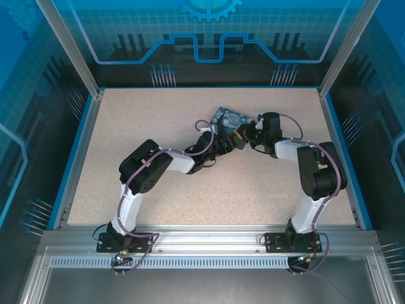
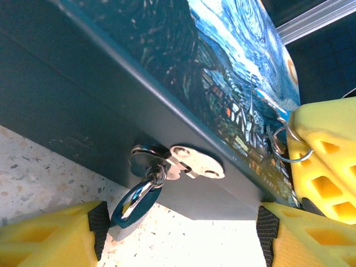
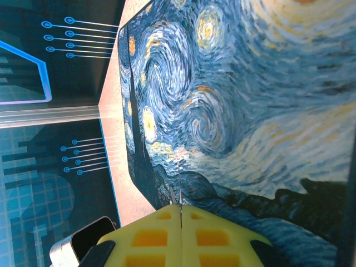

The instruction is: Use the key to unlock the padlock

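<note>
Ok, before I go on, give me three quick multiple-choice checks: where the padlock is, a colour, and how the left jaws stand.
1. Where is the padlock?
A. Hanging at the silver hasp on the dark front wall of the box.
B. Lying on the lid.
C. On the table, away from the box.

2. What colour are the fingers of the left gripper?
A. Red.
B. Yellow.
C. White.

3. How do the left jaws stand?
A. Shut on the padlock.
B. Shut on the lid.
C. Open.

Answers: 1 A, it dangles below the hasp. 2 B, both show yellow with black pads. 3 C, they sit far apart, gripping nothing.
</note>
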You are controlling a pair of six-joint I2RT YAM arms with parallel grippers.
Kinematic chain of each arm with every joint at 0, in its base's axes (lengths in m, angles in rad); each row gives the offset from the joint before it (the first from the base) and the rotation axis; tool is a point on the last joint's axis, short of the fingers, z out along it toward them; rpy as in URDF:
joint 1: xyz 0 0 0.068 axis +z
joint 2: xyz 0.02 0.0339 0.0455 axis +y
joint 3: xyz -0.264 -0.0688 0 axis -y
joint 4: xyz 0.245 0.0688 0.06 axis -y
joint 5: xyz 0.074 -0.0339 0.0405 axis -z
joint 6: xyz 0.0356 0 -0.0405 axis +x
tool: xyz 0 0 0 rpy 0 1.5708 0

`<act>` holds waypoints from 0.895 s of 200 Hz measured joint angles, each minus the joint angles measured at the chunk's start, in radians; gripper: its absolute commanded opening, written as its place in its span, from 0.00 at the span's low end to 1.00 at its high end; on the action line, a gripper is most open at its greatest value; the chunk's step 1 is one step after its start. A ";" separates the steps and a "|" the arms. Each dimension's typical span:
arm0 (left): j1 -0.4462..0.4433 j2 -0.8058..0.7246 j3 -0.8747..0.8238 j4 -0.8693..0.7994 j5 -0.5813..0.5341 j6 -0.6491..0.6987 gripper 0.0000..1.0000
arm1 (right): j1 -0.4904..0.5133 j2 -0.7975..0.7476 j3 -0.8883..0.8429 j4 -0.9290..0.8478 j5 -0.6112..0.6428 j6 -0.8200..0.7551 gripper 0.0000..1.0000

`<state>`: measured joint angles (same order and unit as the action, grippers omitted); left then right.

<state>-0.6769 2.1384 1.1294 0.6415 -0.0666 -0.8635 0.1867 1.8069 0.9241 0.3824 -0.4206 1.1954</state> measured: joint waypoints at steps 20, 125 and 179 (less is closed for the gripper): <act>0.000 0.005 0.004 0.000 0.005 0.029 0.70 | 0.000 0.000 0.000 0.000 0.000 0.000 0.00; 0.001 0.081 0.000 0.177 0.029 0.148 0.50 | -0.005 0.006 0.000 0.014 -0.003 0.000 0.00; 0.001 0.096 -0.033 0.264 0.010 0.106 0.43 | -0.005 0.008 0.000 0.016 -0.004 0.000 0.00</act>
<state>-0.6762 2.2341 1.0966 0.9054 -0.0566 -0.7570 0.1822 1.8145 0.9241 0.3985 -0.4244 1.1954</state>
